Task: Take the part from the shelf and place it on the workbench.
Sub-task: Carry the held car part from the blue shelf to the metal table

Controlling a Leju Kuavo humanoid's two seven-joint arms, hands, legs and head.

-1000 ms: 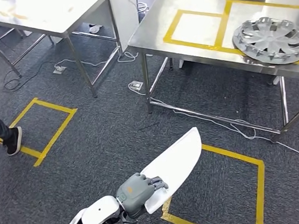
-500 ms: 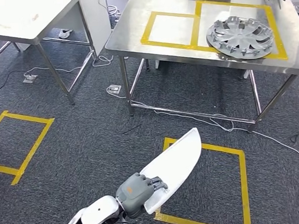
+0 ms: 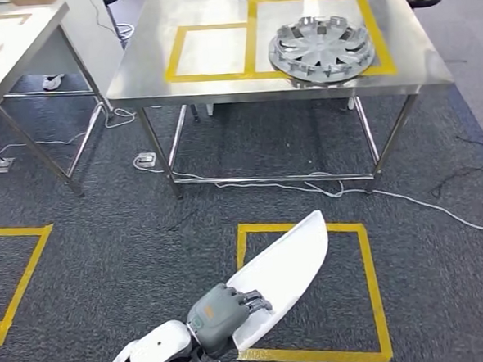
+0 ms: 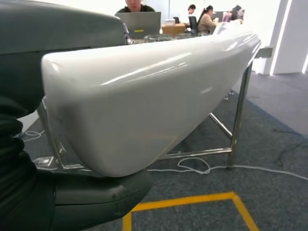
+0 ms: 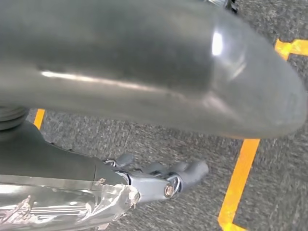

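Long white part, above floor

One white part, one hubcap, two steel tables, one hand.

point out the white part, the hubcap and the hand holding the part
white part (image 3: 290,260), head view, on its broad upper face
hubcap (image 3: 320,49), head view, near its centre, on the steel table
left hand (image 3: 219,316), head view, on the grey back of the hand
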